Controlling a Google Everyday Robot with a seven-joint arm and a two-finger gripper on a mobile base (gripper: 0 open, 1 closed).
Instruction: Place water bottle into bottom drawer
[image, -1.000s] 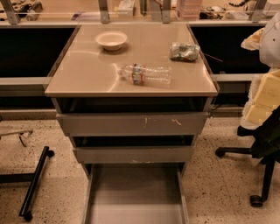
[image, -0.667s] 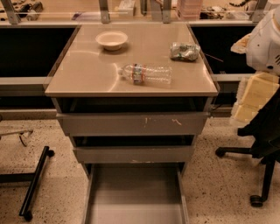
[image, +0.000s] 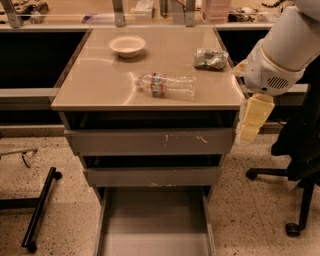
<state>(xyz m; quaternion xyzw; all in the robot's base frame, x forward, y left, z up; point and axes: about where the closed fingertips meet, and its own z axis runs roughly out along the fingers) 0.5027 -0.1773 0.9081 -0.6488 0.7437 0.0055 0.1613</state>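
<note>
The water bottle (image: 165, 85) lies on its side near the front middle of the tan countertop (image: 100, 85), cap to the left. The bottom drawer (image: 155, 225) is pulled out below the cabinet, and its plain grey floor is bare. My arm comes in from the upper right. My gripper (image: 248, 131) hangs with its pale fingers pointing down beside the counter's right front corner. It is to the right of the bottle and higher than it, and it holds nothing that I can see.
A white bowl (image: 127, 46) sits at the back left of the counter and a crushed can at the back right. Two narrower drawers (image: 150, 142) sit above the bottom one. A black office chair (image: 300, 150) stands at the right. A black stand (image: 40, 207) lies on the floor at the left.
My arm has moved left and further into view, bringing the gripper close to the counter's right front corner. The bottle and the drawers have not moved.
</note>
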